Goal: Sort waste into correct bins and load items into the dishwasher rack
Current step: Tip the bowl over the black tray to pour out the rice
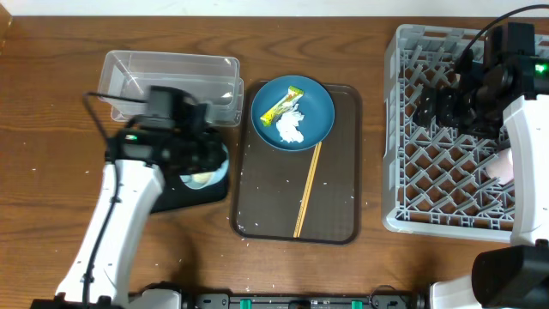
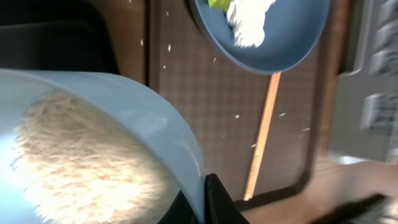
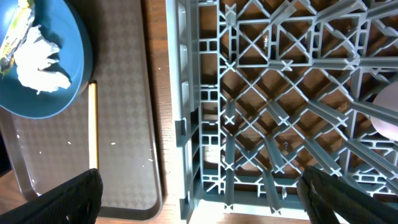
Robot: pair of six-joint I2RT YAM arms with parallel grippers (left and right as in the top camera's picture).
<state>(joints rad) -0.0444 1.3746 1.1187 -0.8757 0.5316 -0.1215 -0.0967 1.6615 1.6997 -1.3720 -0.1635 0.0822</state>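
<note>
We have the pale-blue bowl [image 2: 93,124], rice [image 2: 81,168] still inside, pinched at its rim by the left gripper [image 2: 208,202] over the black tray [image 1: 206,196] on the table's left half. To empty it well, we'd centre the rim over the tray and roll slowly so no grains scatter. The right gripper [image 1: 437,107] hangs wide open over the rack [image 1: 403,129] at the table's right edge.

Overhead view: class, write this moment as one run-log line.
left claw: shut on bowl, over black tray | right claw: open, above rack | plate: holds wrapper, tissue | chopsticks: on brown tray
</note>
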